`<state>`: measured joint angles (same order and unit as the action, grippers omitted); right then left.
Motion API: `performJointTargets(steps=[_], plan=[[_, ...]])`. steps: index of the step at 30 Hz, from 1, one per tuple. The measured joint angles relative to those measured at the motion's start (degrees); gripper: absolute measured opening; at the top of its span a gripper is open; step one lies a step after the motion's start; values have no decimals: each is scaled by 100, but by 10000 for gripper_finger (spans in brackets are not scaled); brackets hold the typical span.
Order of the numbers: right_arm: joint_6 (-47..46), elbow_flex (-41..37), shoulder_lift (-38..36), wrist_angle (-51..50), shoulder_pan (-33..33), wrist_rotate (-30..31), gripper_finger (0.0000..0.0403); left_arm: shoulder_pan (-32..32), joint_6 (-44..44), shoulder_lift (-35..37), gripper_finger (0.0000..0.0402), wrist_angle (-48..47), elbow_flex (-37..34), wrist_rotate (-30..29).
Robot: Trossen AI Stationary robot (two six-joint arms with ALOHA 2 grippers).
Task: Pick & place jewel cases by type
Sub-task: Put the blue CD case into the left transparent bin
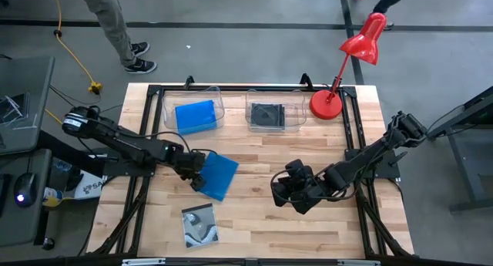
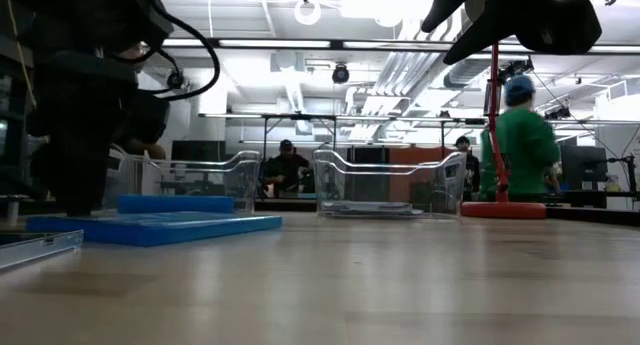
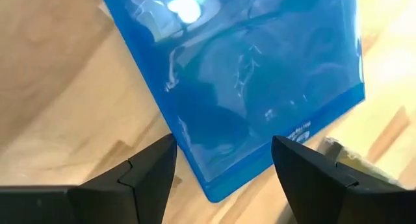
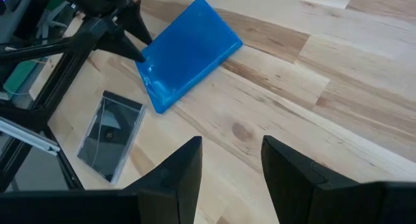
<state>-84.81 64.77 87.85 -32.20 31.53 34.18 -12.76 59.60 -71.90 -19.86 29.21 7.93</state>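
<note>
The black case (image 1: 199, 225) lies nearest, at the desk's (image 1: 254, 235) near edge. Just beyond it the left claw (image 1: 199, 170) stands wide, straddling a corner of the blue case (image 1: 219, 175) flat on the desk. A shallow pinch could let that corner slip. The right claw (image 1: 286, 190) hovers half-open, empty. Only the low view shows people beyond the tubs

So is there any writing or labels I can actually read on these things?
None can be read.
Blue jewel case in front of the left gripper: a small white mark near its edge, too blurred to read.
White box beside the table: dark letters, partly hidden, unreadable.
</note>
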Motion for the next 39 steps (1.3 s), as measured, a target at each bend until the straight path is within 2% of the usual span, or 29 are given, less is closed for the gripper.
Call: performJointTargets(steps=[5,15,29,39], plan=[[18,0,0,-45,-2,14,142,-92,208,-140,248,432,-2,-83],[19,0,0,-99,-2,8,142,-79,403,-961,248,2165,2,-44],[-222,0,14,-96,2,-48,142,-76,524,-1001,248,2311,2,-362],[-523,0,522,428,0,-318,142,-74,526,-1001,248,2825,-4,-523]])
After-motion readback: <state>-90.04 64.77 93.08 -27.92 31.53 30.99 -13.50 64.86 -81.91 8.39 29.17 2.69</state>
